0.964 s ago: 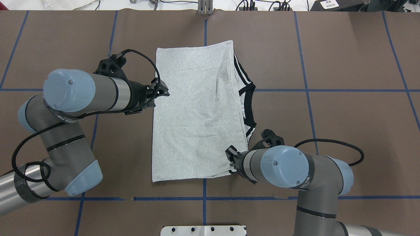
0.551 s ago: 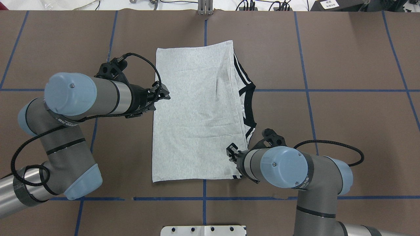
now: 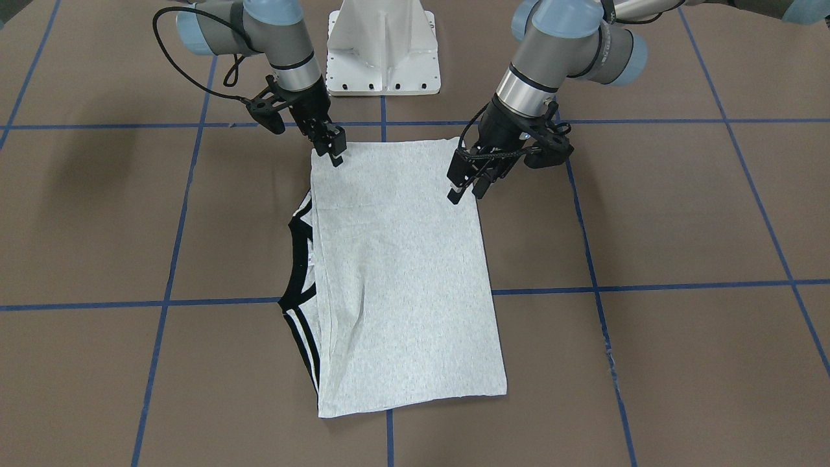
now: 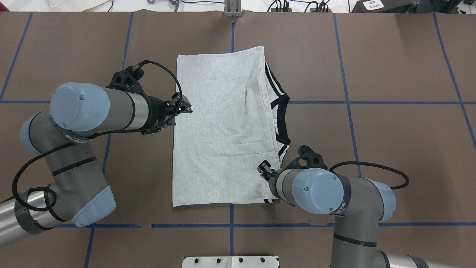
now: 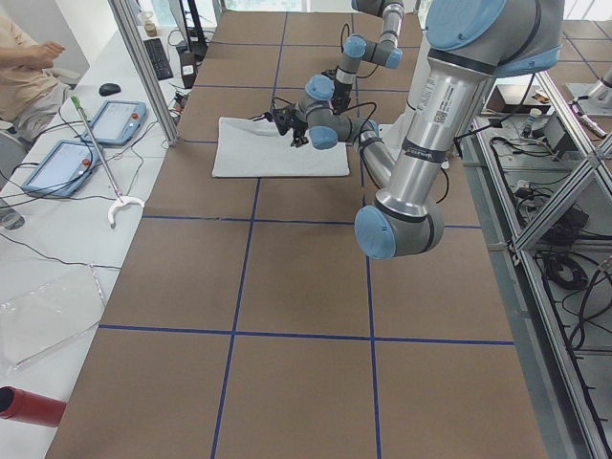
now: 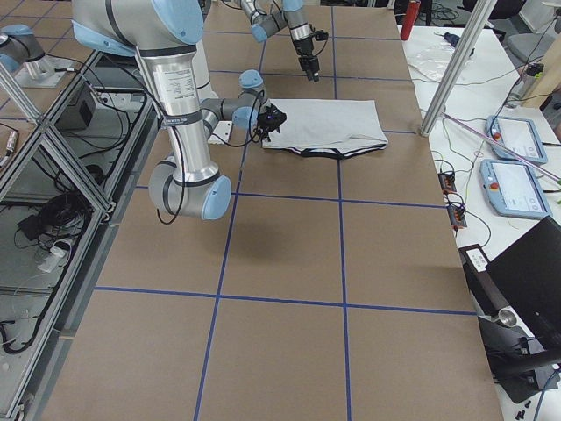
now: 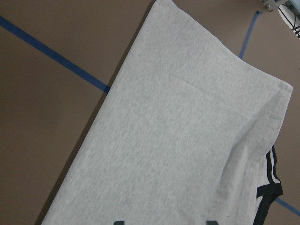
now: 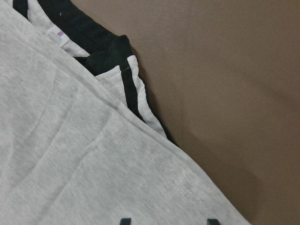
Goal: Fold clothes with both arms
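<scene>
At the near right corner of the folded cloth, the right gripper (image 4: 263,169) hangs with its jaws parted and nothing between them. The left gripper (image 4: 184,106) is likewise spread and empty, over the left long edge and rather further from the robot. Beneath both lies the T-shirt (image 4: 223,126), folded into a tall grey rectangle on the table (image 4: 372,56). Its striped collar (image 4: 281,119) and trim stick out along the right edge.

The step looks like taking hold for the next fold. To do it well, each gripper should come down squarely on its edge and pinch every layer, not only the top one. Both should then lift and travel together, so the cloth neither skews nor drags the collar further out.
</scene>
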Controlling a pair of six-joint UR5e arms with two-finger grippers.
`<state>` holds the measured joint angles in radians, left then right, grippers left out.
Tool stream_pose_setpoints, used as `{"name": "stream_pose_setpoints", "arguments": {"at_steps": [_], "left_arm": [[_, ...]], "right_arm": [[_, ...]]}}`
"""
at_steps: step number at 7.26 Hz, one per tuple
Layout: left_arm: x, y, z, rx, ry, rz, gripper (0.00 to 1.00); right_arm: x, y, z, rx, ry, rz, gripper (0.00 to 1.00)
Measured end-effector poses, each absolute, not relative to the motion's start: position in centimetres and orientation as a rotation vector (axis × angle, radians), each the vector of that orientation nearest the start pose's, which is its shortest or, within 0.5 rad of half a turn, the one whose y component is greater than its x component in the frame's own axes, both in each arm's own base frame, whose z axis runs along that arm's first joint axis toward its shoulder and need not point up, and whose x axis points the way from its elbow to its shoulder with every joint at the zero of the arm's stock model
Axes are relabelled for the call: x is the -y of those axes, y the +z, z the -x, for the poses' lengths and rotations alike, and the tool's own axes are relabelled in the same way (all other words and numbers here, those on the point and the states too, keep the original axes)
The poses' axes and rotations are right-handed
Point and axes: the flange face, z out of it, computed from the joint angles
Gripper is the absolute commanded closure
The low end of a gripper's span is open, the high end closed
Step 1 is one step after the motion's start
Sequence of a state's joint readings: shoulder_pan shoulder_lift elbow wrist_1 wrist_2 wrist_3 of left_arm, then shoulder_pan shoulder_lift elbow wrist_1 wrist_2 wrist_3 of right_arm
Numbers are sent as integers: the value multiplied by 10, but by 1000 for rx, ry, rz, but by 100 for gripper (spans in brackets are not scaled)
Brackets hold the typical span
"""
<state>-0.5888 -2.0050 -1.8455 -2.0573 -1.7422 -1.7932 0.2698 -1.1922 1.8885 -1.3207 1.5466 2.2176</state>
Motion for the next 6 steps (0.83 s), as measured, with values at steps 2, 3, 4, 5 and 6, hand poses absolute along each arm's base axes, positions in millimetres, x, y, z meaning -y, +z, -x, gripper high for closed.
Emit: {"name": "stream_pose_setpoints", "arguments": {"at_steps": [2, 3, 4, 5, 6], "left_arm": [[433, 237, -438, -1219, -609, -71, 34], [433, 237, -438, -1218, -609, -71, 34], [432, 238, -438, -1218, -610, -70, 34], [432, 238, -439, -1218, -609, -69, 34], [432, 238, -439, -1218, -610, -69, 34]], "right_arm": [[290, 284, 539, 965, 859, 160, 3], [289, 285, 539, 961, 860, 160, 2], [289, 286, 539, 949, 862, 159, 2], [286, 288, 541, 927, 861, 158, 2], [283, 290, 545, 912, 855, 159, 3]]}}
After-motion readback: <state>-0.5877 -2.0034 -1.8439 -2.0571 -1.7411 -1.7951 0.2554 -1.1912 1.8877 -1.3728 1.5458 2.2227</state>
